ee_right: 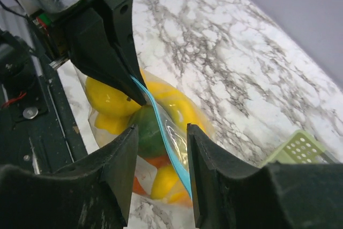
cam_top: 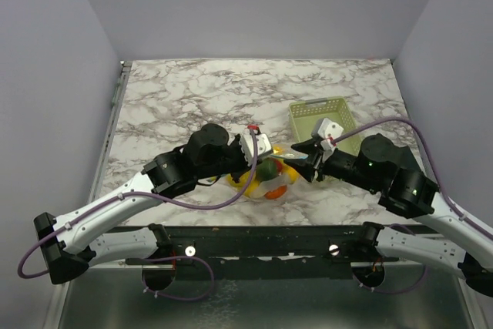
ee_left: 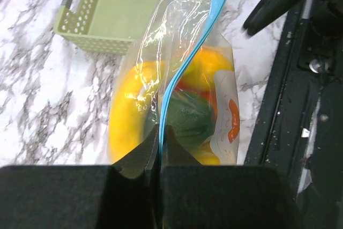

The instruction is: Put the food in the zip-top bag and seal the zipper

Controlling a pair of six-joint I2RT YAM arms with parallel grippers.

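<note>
The clear zip-top bag (cam_top: 271, 179) lies at the table's near edge, lifted by its mouth, with the food inside: a yellow banana (ee_left: 128, 116), a dark green round piece (ee_left: 188, 117), a yellow lemon (ee_left: 206, 71) and orange pieces (ee_right: 161, 160). My left gripper (ee_left: 159, 128) is shut on the light blue zipper (ee_left: 185, 63) at one end and holds it up. My right gripper (ee_right: 162, 130) is open, its jaws on either side of the zipper (ee_right: 170, 146) further along, not pressing it. In the top view the left gripper (cam_top: 260, 161) and right gripper (cam_top: 299, 166) meet over the bag.
A pale yellow-green slotted basket (cam_top: 323, 113) stands just behind the right gripper; it also shows in the left wrist view (ee_left: 80, 25). The black mounting rail (cam_top: 254, 240) runs along the table's near edge, close under the bag.
</note>
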